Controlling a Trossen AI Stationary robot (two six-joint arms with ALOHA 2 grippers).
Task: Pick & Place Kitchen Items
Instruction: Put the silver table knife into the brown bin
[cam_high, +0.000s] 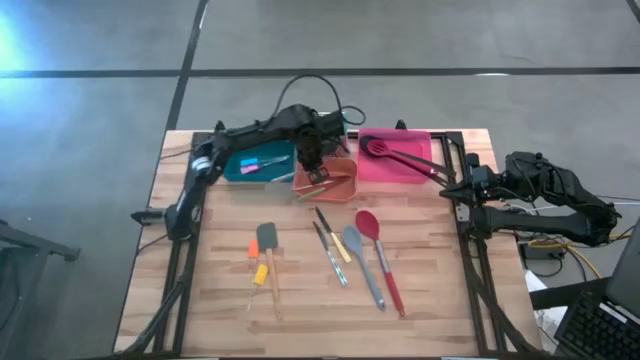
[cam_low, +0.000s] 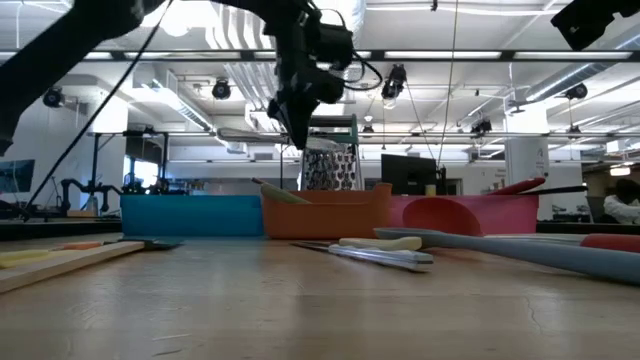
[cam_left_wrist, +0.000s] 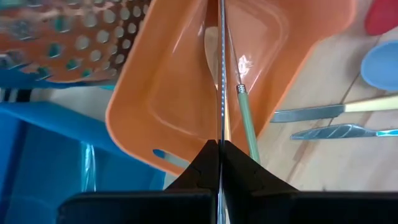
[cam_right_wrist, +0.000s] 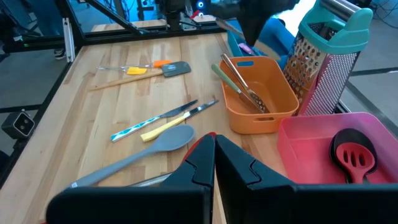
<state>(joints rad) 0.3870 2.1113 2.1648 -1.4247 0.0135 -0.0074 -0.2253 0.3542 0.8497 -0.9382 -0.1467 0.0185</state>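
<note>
The left claw (cam_high: 312, 160), pinched shut on a thin metal knife (cam_left_wrist: 222, 74) above the orange bin (cam_high: 340, 178) near the worktop's back edge, could tip the bin if the blade pokes its wall.

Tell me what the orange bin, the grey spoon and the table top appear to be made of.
Orange bin: likely moulded plastic, smooth and slightly glossy, with rounded corners and a light reflection on its floor in the left wrist view. Grey spoon: probably silicone or soft plastic, matte, one uniform colour, no shine. Table top: wood, butcher-block style, with visible grain and joined strips.
</note>
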